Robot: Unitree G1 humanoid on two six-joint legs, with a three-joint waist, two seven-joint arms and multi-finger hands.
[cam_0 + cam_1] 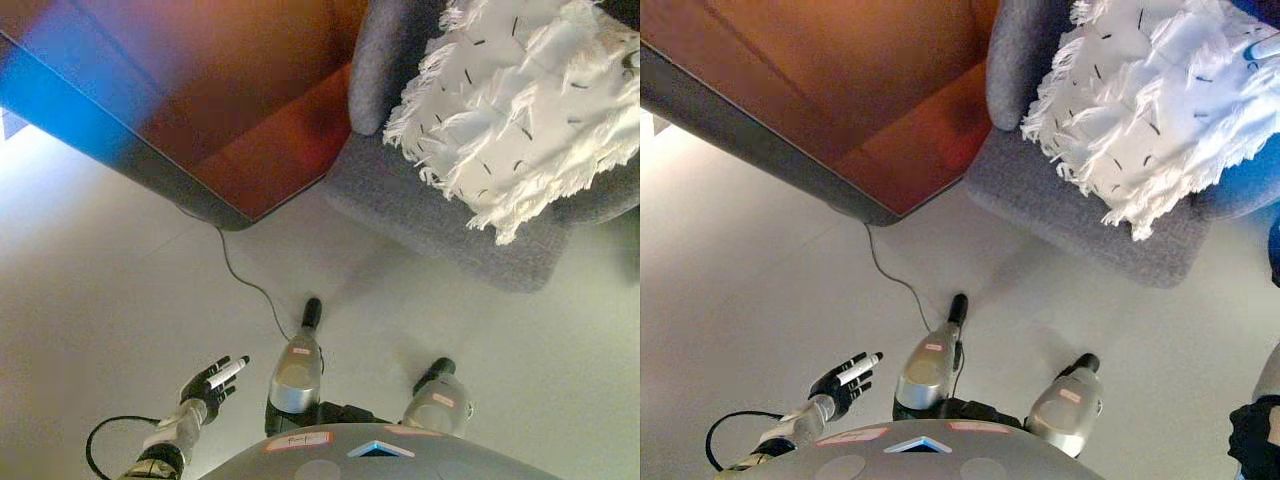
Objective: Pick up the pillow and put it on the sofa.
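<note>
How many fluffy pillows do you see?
1. The white fringed pillow lies on the grey sofa at the upper right, partly cut off by the view's edge. No other pillow shows, though more could lie out of view.

Left hand (213, 383): low at lower left, fingers straight and spread, empty. Right hand (1258, 437): dark shape at lower right edge, fingers not discernible.

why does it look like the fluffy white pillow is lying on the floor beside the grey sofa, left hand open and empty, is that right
Not quite. The fluffy white pillow lies on the grey sofa, not on the floor, as the left eye view shows. The left hand is indeed open and empty, fingers spread.
</note>
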